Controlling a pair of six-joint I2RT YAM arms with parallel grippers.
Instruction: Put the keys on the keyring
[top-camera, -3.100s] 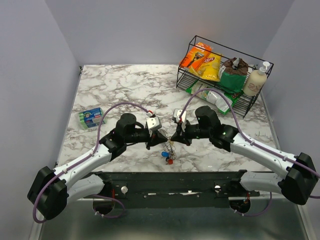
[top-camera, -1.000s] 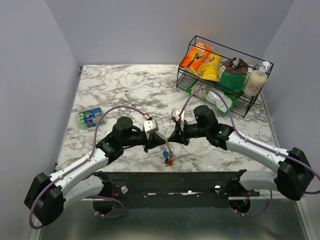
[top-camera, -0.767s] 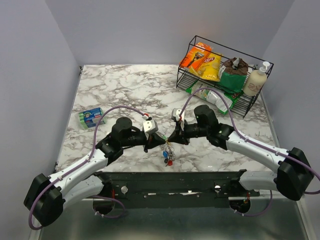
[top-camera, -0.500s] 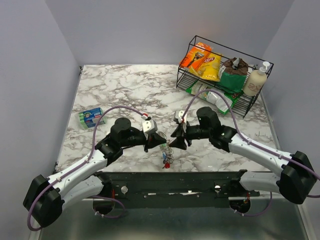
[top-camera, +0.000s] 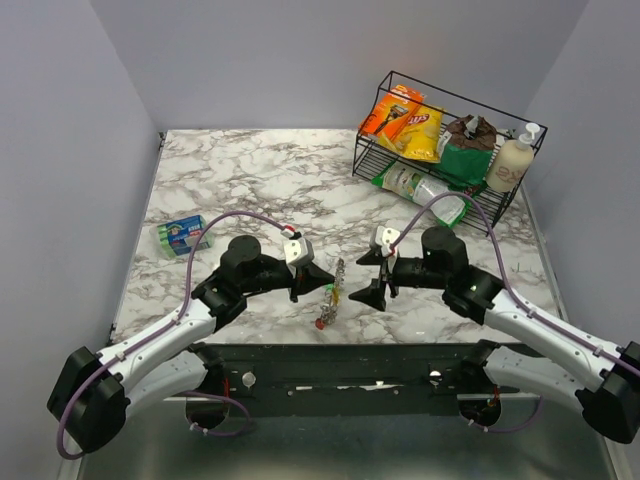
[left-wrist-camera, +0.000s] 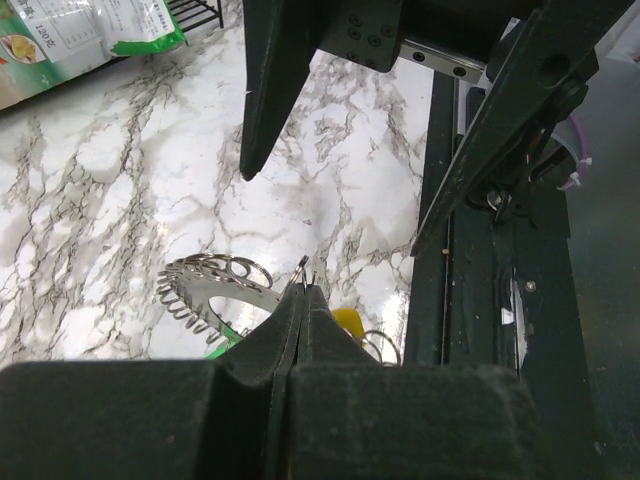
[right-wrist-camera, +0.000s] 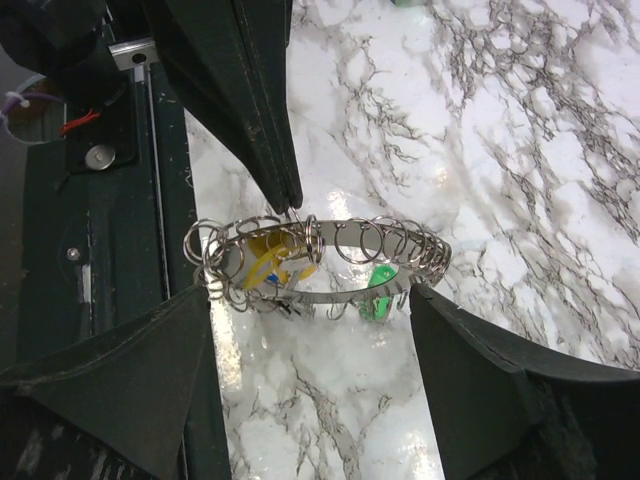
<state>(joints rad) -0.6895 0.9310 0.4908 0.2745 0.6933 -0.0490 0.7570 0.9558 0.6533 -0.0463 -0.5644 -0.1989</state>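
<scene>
My L jaws pinched the thin, silvery, coil-edged keyring (right-wrist-camera: 335, 297) (yellow, green keys (right-wrist-camera: 265, 268) on it); my R jaws gaped wide. Black wire rack (top-camera: 470, 104) held glossy snack bags (top-camera: 410, 125).

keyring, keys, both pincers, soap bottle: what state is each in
keyring, gripped at its rim by the left pincer
left pincer, shut on the keyring
right pincer, open, not touching the keyring
keys, hanging on the keyring
soap bottle, upright
</scene>
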